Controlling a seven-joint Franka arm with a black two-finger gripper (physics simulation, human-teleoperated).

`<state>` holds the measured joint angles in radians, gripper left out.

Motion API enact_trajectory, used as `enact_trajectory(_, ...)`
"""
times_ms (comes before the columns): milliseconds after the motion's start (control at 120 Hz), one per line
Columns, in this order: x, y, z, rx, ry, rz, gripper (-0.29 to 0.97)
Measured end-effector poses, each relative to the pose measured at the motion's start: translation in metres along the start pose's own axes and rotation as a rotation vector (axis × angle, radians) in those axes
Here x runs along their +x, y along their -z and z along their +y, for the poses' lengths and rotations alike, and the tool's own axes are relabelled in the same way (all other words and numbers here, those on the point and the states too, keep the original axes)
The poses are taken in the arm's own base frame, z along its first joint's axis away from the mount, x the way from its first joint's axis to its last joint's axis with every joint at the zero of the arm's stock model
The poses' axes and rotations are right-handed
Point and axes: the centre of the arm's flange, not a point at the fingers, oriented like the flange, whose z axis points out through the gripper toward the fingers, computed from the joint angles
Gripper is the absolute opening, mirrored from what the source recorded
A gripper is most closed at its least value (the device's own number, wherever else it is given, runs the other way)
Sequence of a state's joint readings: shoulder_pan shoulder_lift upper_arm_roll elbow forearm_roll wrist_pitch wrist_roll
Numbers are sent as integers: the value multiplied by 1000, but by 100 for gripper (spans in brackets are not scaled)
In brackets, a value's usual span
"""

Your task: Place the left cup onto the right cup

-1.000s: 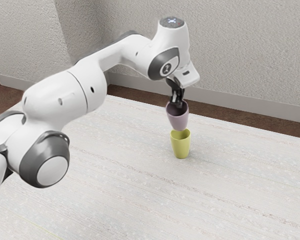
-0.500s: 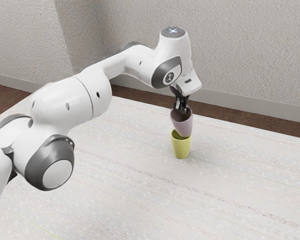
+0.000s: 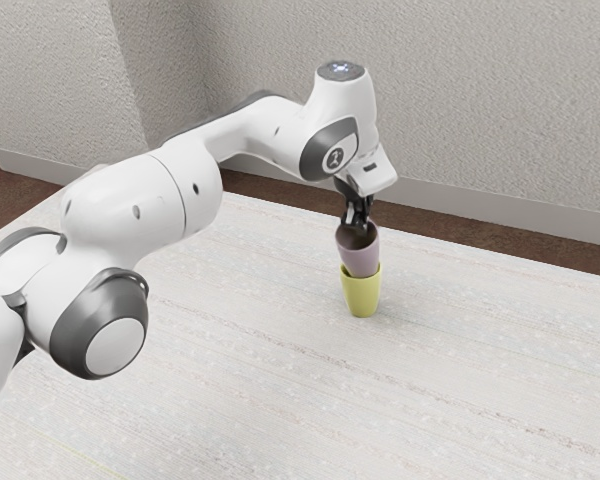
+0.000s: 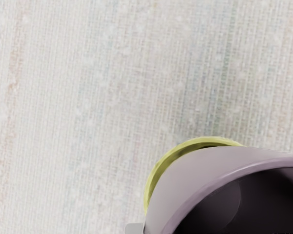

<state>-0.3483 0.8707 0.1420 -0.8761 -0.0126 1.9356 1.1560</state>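
My jaws pinch the purple cup (image 3: 358,252) by its rim, leaving its base free to seat inside the yellow cup (image 3: 362,293).

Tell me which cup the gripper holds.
The purple cup, the upper one: the gripper pinches its rim. The yellow cup stands on the table below it.
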Motion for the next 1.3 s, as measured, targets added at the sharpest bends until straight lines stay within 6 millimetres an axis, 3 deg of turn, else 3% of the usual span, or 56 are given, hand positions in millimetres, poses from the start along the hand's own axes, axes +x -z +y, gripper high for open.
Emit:
enact_trajectory(342, -2, -7, 3, -27, 7, 5, -9)
enact_trajectory(550, -7, -10, 2, -34, 5, -4, 35)
enact_trajectory(750, -7, -9, 2, -35, -1, -6, 55)
enact_trajectory(1075, -7, -6, 3, -37, -9, -7, 65)
enact_trajectory(1300, -15, 13, 5, -42, -4, -17, 67)
